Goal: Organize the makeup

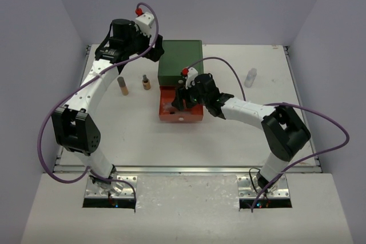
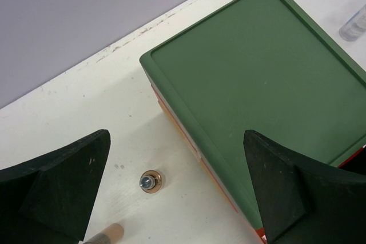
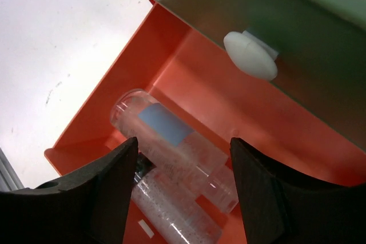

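The green-topped drawer box stands mid-table with its orange drawer pulled out toward me. My right gripper hangs open over the drawer. In the right wrist view its jaws straddle two clear bottles lying in the drawer, one with a blue label and one nearer. My left gripper is open and empty above the box's left side. Left of the box stand a peach tube and a small brown bottle, which the left wrist view shows from above. A clear bottle stands at the right.
A white knob sticks out of the shut drawer front above the orange one. The green lid fills the right of the left wrist view. White walls enclose the table at the back and sides.
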`<act>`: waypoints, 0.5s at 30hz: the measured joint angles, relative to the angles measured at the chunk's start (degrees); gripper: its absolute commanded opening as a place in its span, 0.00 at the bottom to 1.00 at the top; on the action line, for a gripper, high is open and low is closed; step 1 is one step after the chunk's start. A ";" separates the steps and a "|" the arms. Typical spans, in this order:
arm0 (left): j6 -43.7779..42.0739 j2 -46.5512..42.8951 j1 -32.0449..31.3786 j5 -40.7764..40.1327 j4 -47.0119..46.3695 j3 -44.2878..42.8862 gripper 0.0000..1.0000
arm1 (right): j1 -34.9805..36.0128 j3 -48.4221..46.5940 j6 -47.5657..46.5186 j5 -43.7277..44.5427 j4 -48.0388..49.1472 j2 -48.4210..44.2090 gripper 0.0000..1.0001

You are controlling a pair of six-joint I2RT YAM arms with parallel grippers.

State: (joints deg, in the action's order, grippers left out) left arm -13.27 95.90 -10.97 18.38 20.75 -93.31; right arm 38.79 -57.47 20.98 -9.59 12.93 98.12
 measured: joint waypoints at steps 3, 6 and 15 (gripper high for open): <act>-0.17 0.00 -0.03 -0.19 -0.02 0.02 1.00 | 0.00 -0.85 -2.39 -0.12 -2.58 -0.53 0.66; -0.30 0.00 -0.10 -0.29 -0.02 0.02 1.00 | 0.00 -2.21 -5.18 -1.36 -5.82 -2.16 0.67; -0.39 0.00 -0.34 -0.40 0.03 0.02 1.00 | -0.07 -11.10 -12.48 -6.18 -18.36 -16.31 0.73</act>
State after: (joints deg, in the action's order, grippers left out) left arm -13.66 95.90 -11.31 17.98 20.78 -93.30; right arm 38.71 -68.58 8.50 -15.77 -5.43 81.81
